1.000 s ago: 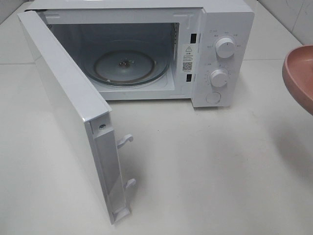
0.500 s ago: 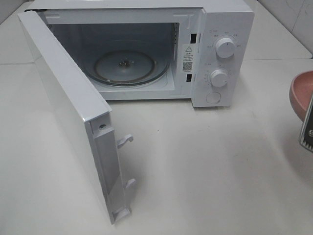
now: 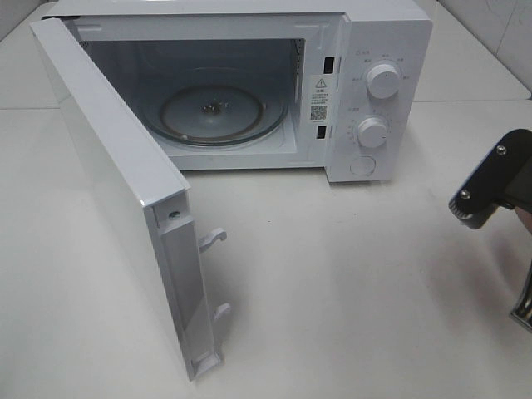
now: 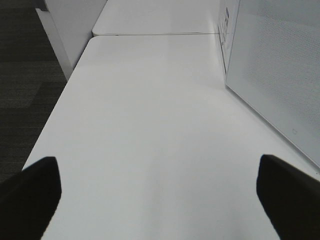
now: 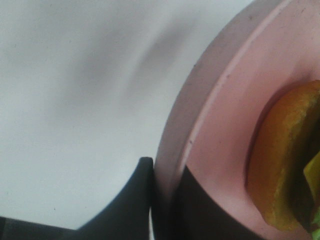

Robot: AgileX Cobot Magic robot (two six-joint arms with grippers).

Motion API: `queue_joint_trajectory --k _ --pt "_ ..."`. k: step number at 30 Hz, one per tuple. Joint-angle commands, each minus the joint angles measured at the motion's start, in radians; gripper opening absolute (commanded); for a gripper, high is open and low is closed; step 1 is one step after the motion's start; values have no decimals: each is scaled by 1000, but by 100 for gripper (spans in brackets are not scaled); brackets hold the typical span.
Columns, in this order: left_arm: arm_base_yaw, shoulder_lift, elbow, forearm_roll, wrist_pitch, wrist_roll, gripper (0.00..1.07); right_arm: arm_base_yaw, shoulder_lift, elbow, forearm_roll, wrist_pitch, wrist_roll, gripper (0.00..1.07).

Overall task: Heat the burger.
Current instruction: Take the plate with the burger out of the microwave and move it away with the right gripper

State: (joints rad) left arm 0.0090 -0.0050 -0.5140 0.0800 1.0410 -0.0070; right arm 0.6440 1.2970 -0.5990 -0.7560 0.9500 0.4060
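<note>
The burger [image 5: 285, 165], golden-brown bun with a bit of green, lies on a round pink plate [image 5: 225, 125] in the right wrist view. My right gripper [image 5: 165, 175] is shut on the plate's rim, one black finger [image 5: 135, 200] outside it and one inside. In the high view only that arm's black wrist [image 3: 495, 179] shows at the right edge; plate and burger are out of that frame. My left gripper [image 4: 160, 195] stands wide open over bare table, holding nothing.
The white microwave [image 3: 382, 50] stands at the back, its door [image 3: 108, 174] swung wide open toward the front left. An empty glass turntable [image 3: 220, 112] lies inside. The door's meshed face [image 4: 280, 75] stands close beside my left gripper.
The pink plate at the right edge of the high view has slid down and out of frame. The right arm's black wrist has come into view there. The microwave has not moved.
</note>
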Motion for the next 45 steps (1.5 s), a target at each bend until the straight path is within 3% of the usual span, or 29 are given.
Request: queue_joint_trajectory --k 1,6,19,32,45 --pt "3 -17 3 0 -7 0 100 -4 37 -29 -97 47 97 0" --pt "3 -17 3 0 -7 0 100 -4 124 -86 -113 82 192 0" --pt "3 -17 3 0 -7 0 100 -4 139 -95 -140 104 320 0" --pt "3 -17 3 0 -7 0 100 -4 154 -16 -159 105 399 0" --pt "3 -17 3 0 -7 0 100 -119 278 -12 -170 -8 462 0"
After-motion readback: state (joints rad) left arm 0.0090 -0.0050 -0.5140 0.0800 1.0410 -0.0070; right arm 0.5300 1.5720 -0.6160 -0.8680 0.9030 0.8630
